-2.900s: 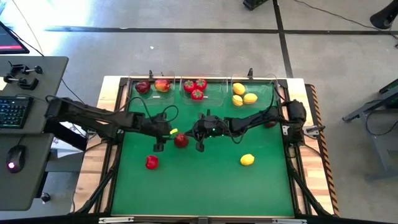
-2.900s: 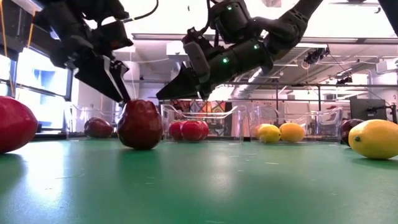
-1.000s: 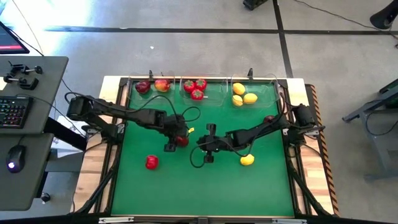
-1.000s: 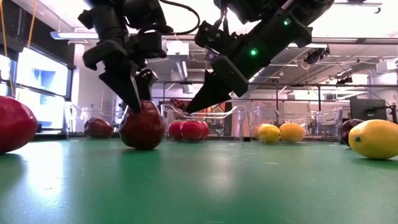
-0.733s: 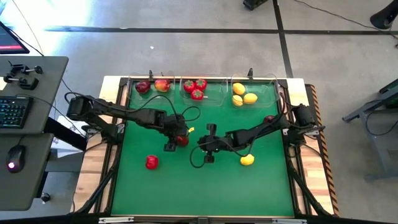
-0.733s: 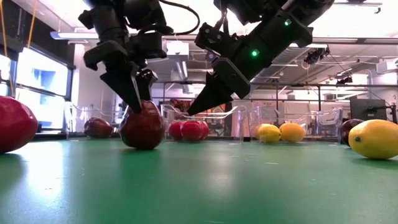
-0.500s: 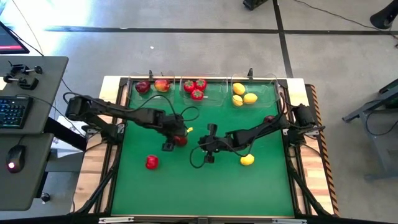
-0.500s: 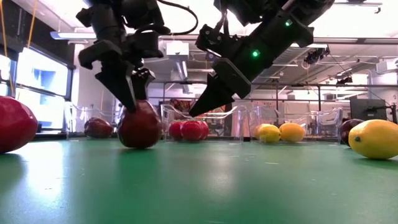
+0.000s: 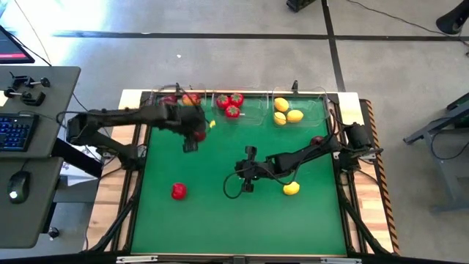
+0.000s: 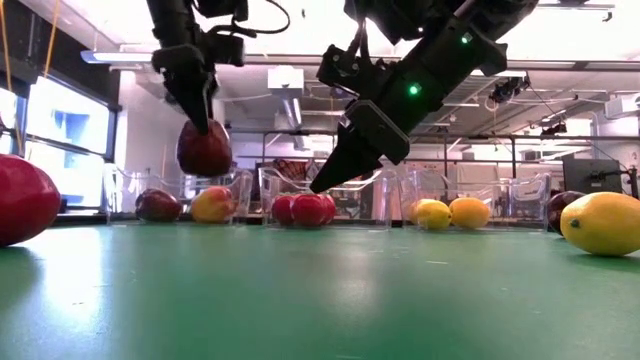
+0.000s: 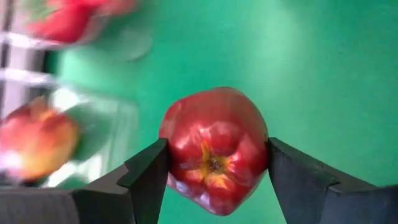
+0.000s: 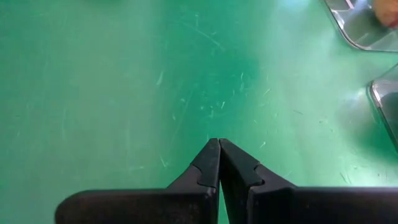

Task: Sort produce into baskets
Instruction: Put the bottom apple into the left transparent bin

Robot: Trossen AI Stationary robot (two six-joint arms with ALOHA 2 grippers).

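My left gripper (image 9: 192, 136) is shut on a dark red apple (image 11: 214, 149), held in the air above the green mat just in front of the left clear bin (image 9: 178, 94); the apple also shows in the low view (image 10: 204, 148). That bin holds a dark apple (image 10: 158, 205) and a red-orange apple (image 9: 191, 100). The middle bin (image 9: 249, 110) holds three bright red fruits, the right bin (image 9: 311, 110) lemons. My right gripper (image 9: 246, 178) is shut and empty, low over the mat's middle (image 12: 219, 144). My left gripper pinches the apple's two opposite sides (image 11: 173, 146) between its two fingers (image 11: 146, 171). The fingers come from above, pointing down. The apple hangs below the fingers, lifted clear of the mat, its dimpled end toward the wrist camera.
A bright red fruit (image 9: 178, 191) lies on the mat's near left, a lemon (image 9: 291, 188) on its near right, and a dark apple (image 9: 317, 140) at its right edge. The three bins stand in a row along the far edge.
My left gripper has gone up and toward the table's far left, toward the left bin, with the dark red apple, which is lifted clear of the mat where it stood before.
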